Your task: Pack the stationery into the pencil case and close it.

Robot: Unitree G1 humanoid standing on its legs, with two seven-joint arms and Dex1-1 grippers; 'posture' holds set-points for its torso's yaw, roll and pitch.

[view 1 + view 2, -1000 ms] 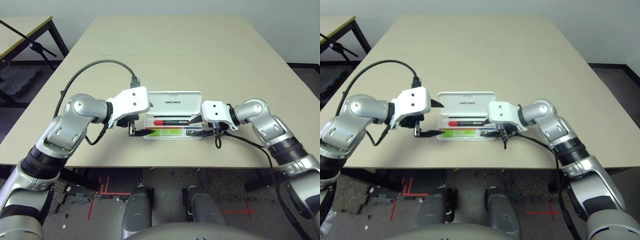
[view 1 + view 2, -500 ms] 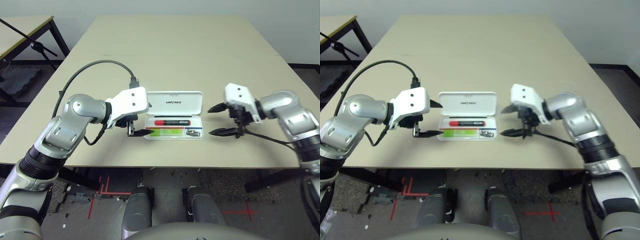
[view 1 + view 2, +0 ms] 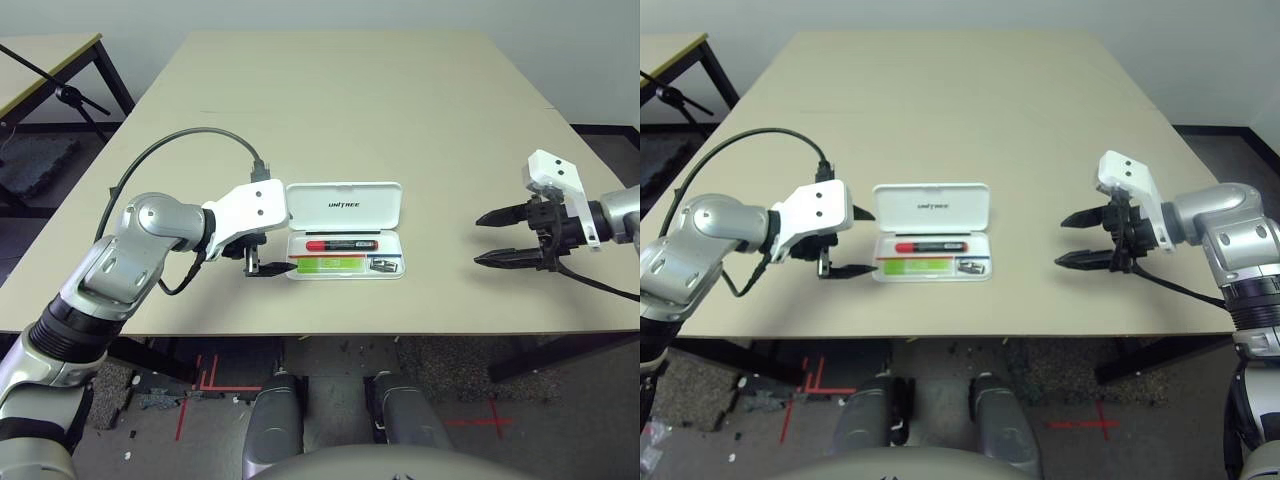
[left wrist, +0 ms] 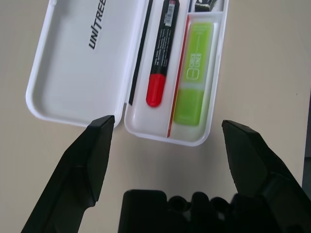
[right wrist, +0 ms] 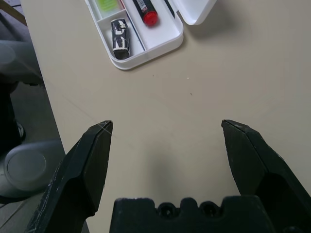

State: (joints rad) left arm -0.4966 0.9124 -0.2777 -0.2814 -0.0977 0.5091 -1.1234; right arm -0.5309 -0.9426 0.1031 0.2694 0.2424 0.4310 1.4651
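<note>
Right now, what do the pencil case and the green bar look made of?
Pencil case: likely hard white plastic, smooth semi-gloss; thin moulded walls, rounded corners, printed lettering. Green bar: uncertain; a matte lime wrapper or sleeve with pale print covers it, so rubber or plastic beneath can't be told.

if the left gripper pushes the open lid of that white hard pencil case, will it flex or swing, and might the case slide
The white hard rectangular pencil case looks rigid, so its lid would probably swing on the hinge rather than flex. It lies flat on the smooth beige table, seemingly light, so a sideways push from the left gripper may slide it.

Beige table [image 3: 340, 110], second table [image 3: 40, 55] at far left, black stand [image 3: 70, 93] beside it, dark floor
</note>
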